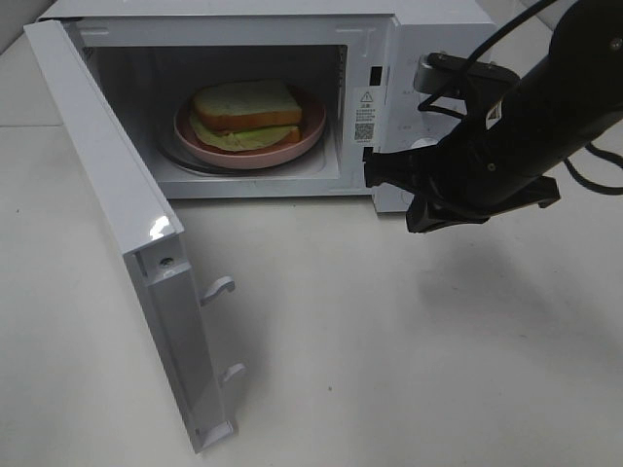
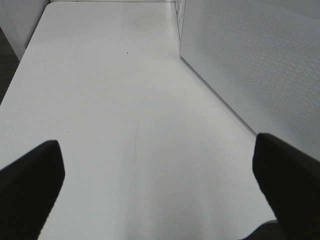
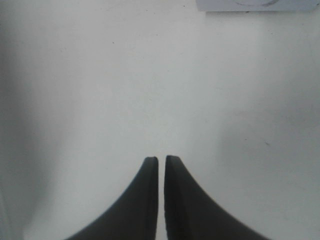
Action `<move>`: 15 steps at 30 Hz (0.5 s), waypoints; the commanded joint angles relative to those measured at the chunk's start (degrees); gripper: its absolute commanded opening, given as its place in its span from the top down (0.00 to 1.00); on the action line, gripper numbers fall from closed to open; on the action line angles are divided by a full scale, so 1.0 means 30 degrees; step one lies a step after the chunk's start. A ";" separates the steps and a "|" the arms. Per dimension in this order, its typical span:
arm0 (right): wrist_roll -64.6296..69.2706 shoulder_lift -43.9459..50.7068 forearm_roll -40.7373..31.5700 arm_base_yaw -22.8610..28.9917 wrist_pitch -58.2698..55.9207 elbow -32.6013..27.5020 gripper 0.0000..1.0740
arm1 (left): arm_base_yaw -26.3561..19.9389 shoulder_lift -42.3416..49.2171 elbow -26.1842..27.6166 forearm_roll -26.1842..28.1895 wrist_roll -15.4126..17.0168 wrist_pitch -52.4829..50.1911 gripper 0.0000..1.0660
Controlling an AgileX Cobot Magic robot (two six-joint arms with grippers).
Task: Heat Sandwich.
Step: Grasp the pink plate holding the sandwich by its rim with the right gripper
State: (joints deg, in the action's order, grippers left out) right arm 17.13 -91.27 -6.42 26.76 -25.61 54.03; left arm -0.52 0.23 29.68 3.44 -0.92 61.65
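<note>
The sandwich (image 1: 245,110), pale bread with green-yellow layers, lies on a pink round plate (image 1: 302,141) inside the white microwave (image 1: 428,39). The microwave door (image 1: 107,195) stands wide open to the left. My right gripper (image 1: 375,173) is shut and empty, hovering just in front of the microwave's control panel, to the right of the cavity opening. In the right wrist view its fingers (image 3: 161,162) are closed together over bare table. My left gripper (image 2: 160,175) is open and empty above the table, beside the outer face of the door (image 2: 250,60). It is out of the exterior view.
The open door juts far out over the table's left front. Its latch hooks (image 1: 219,287) stick out on the inner edge. The right arm's cables (image 1: 467,73) hang in front of the control panel. A bit of the microwave's base (image 3: 250,4) shows in the right wrist view.
</note>
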 commanded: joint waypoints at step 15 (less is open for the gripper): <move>-1.6253 0.0153 0.0993 0.0019 -0.4565 0.1528 0.88 | 0.0038 0.0325 -0.0019 0.0153 0.0000 -0.0076 0.08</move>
State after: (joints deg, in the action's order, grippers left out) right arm -22.29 -91.27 -3.90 26.76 -38.90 58.38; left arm -0.52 0.23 29.68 3.44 -0.92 61.65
